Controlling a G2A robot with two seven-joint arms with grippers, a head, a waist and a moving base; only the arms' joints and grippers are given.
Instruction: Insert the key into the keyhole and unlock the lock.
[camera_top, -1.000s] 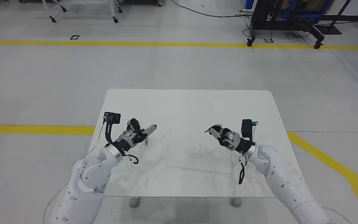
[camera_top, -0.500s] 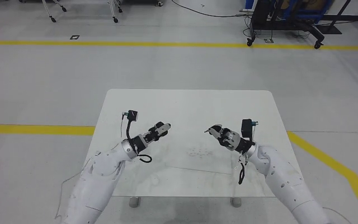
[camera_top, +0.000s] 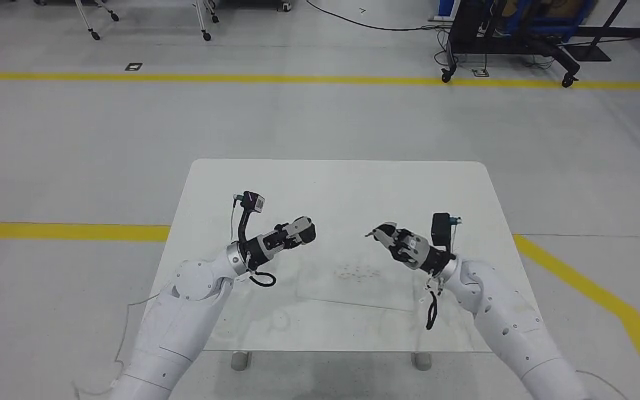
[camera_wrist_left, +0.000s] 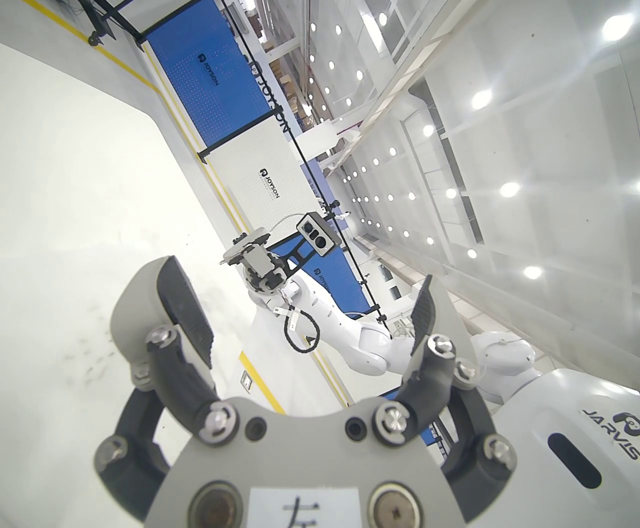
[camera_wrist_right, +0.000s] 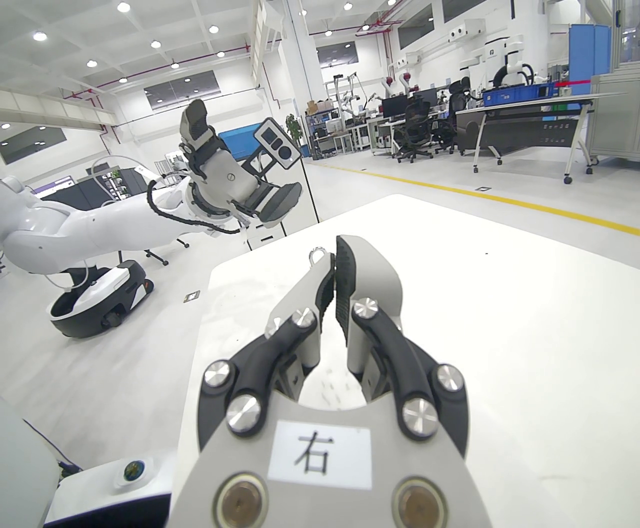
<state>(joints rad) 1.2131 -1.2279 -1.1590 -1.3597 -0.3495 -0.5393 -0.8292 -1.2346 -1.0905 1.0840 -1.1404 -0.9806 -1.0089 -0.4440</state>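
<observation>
L hand (camera_top: 303, 232) now nearer table (camera_top: 400, 185) centre, wide apart; R hand (camera_top: 379, 233) tight on key (camera_wrist_right: 316, 255)

you're working over a white table (camera_top: 340, 180) set on a pale grey floor (camera_top: 300, 120). past the table's far edge, well ahead of both claws, a yellow floor line (camera_top: 200, 77) runs straight across the room. a second yellow line (camera_top: 70, 231) meets the table out to the side of the left claw (camera_top: 305, 232). far beyond the right claw (camera_top: 378, 232) a black wheeled cart (camera_top: 510, 45) stands near the far line. ahead of the right claw you'll see long desks (camera_wrist_right: 520, 125) with black office chairs (camera_wrist_right: 415, 132) under round ceiling lights (camera_wrist_right: 155, 44). beyond the left claw stand blue and white partition panels (camera_wrist_left: 225, 85).
</observation>
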